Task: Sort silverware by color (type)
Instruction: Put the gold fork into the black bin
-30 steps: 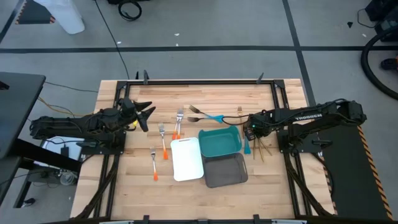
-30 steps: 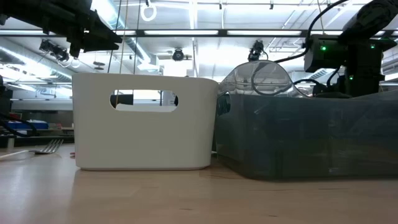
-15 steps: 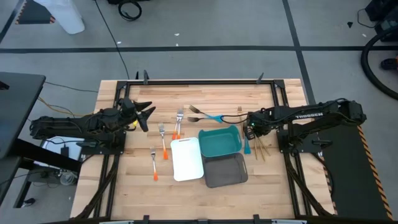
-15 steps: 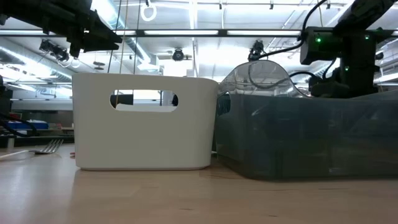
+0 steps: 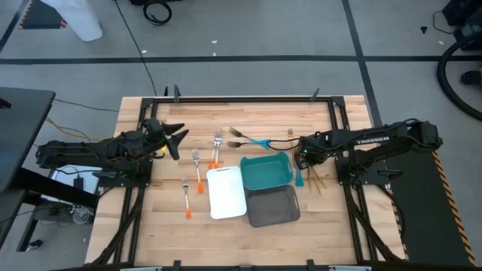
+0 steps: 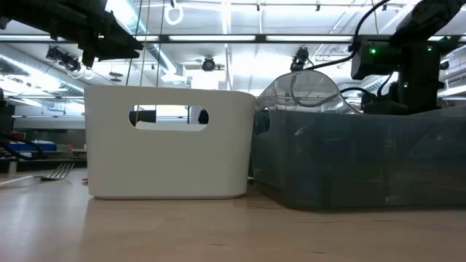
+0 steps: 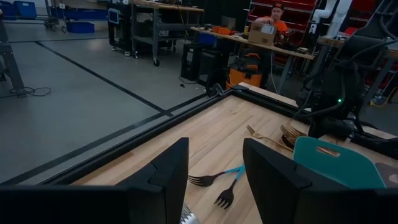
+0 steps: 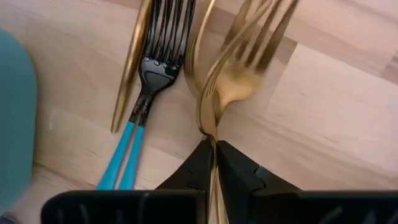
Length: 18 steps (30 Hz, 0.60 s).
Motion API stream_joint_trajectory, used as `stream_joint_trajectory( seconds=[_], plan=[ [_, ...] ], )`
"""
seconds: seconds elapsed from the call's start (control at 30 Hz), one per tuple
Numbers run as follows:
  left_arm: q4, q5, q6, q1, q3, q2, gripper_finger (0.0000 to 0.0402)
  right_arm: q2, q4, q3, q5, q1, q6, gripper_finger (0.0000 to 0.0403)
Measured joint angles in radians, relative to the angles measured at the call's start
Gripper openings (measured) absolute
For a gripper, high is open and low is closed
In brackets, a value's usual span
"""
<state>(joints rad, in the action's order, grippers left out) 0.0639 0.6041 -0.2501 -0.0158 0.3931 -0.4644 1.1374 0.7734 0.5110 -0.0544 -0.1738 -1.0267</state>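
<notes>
The silverware lies scattered on the wooden table. My right gripper (image 8: 214,163) points down beside the teal tray (image 5: 266,172) and is shut on a gold fork (image 8: 239,68), with a second gold fork overlapping it. Two blue-handled forks (image 8: 152,68) and a gold handle (image 8: 132,68) lie flat on the wood next to them. Orange-handled forks (image 5: 197,170) lie left of the white tray (image 5: 226,192). More blue-handled forks (image 5: 252,140) lie toward the far edge. My left gripper (image 5: 177,139) hovers open and level over the table's left side. My right gripper pinches the gold fork's thin neck (image 8: 210,127), just below the head, between its two fingertips. The fingers come from above, pointing down. The handle runs back between them and is hidden by the gripper. I cannot tell whether the fork is clear of the table.
A grey tray (image 5: 273,205) stands at the near side of the teal one, touching the white tray. In the low view the white tray (image 6: 167,145) and grey tray (image 6: 357,156) block most of the table. Bare wood lies at the near left and far middle.
</notes>
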Motion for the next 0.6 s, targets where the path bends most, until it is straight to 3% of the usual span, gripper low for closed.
stream_joint_trajectory(
  seconds=[0.3,0.47,0.6],
  plan=[
    [0.002,0.0,0.0,0.0,0.0,0.0,0.016,-0.025,0.047,0.07,0.025,0.002,0.032,0.0032],
    [0.001,0.0,0.0,0.0,0.0,0.0,0.016,-0.022,0.058,0.204,0.014,0.035,0.101,0.0032],
    [0.001,0.0,-0.001,0.0,0.0,0.0,0.016,0.011,0.115,0.346,-0.064,0.079,0.174,0.0032]
  ],
)
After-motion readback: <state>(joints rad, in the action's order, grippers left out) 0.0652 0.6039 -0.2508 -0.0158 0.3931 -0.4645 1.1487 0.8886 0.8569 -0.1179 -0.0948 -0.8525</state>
